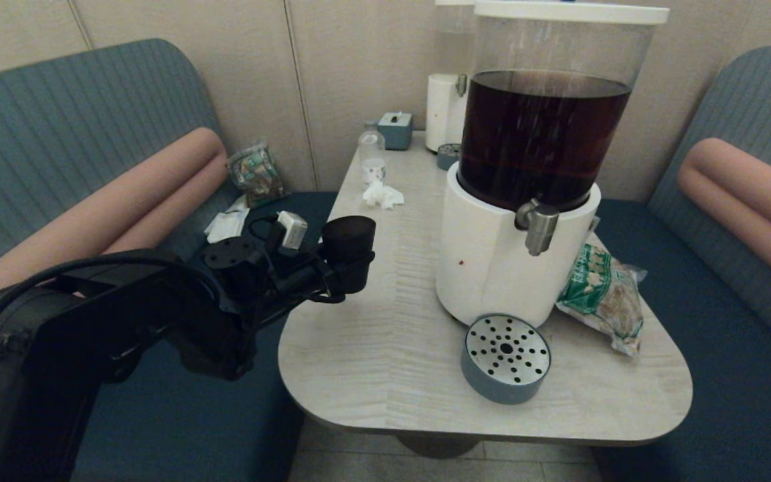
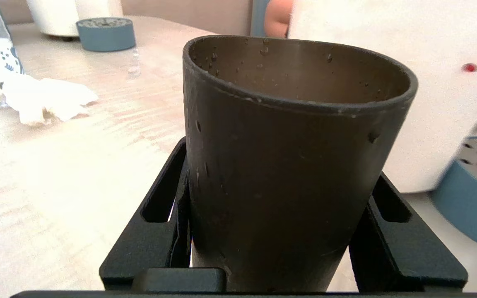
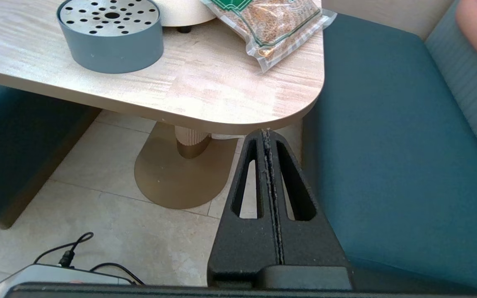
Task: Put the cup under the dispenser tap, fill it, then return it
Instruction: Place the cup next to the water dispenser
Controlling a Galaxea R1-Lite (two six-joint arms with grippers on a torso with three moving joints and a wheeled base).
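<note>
The left tool [image 1: 352, 271] is clamped around the lower part of the cup [image 1: 349, 241], one black finger [image 2: 155, 231] pressed against each side of it. The cup stands upright in that grip, mouth up, with small droplets clinging to its inner wall; how much liquid is inside cannot be told. Tool and cup sit at the left edge of the desk [image 1: 385, 348], whether just above it or touching it I cannot tell.

Ahead of the tool and off to its right stands the big dispenser [image 1: 526, 201], white base under a clear tank of dark brown drink. The dispenser tap [image 1: 538, 226] juts from the front of that base, well apart from the cup and higher than its rim. Below the tap, on the desk, sits the round blue-grey drip tray [image 1: 506, 358] with its perforated steel top. A green-printed packet [image 1: 603, 294] lies just beyond the tray, beside the dispenser base.

The right tool [image 3: 268, 178] hangs low off the near right corner of the desk, above the tiled floor [image 3: 110, 207], its two fingers pressed flat together with nothing between them.
</note>
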